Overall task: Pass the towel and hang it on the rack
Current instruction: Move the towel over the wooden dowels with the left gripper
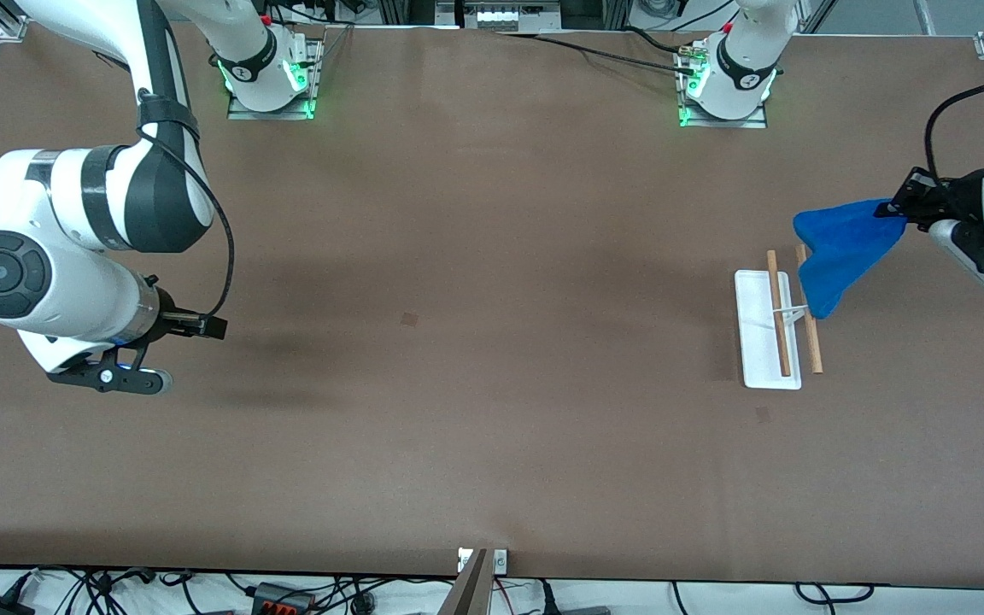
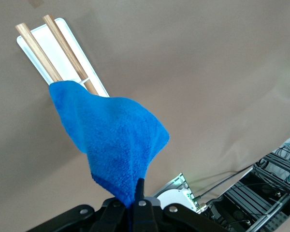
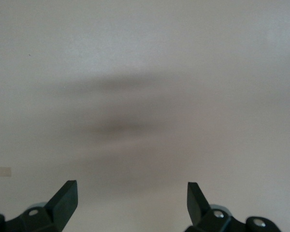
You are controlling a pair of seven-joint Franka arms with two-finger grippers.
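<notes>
The handover part of the job looks finished, and the step in hand is the hanging. The left gripper (image 1: 900,210) is clamped on one corner of the blue towel (image 1: 838,252) and holds it in the air at the left arm's end of the table. The cloth hangs away from the fingers, and its lower edge reaches down over the rack (image 1: 770,329). That rack stands on the table (image 1: 475,384), a flat white base carrying two wooden rods (image 1: 808,312) side by side. In the front view the towel's low tip covers part of the rod lying nearer the left arm's end. In the left wrist view the towel (image 2: 113,140) falls from the left gripper (image 2: 137,202) and hides the near ends of both rods (image 2: 55,46). Whether the cloth already touches the wood cannot be told from these views. As a judgement, the next move calls for carrying the towel across the rods so that cloth falls on both sides of a rod. The pinched corner should then come down low before the fingers part, or the towel may slide off on the heavier side. The rack looks light, so a dragging cloth could shift or tip it. The right gripper (image 1: 129,376) waits over bare table at the right arm's end, well apart from the rack. In its own wrist view the right gripper (image 3: 132,195) has its fingers spread wide with nothing between them.
</notes>
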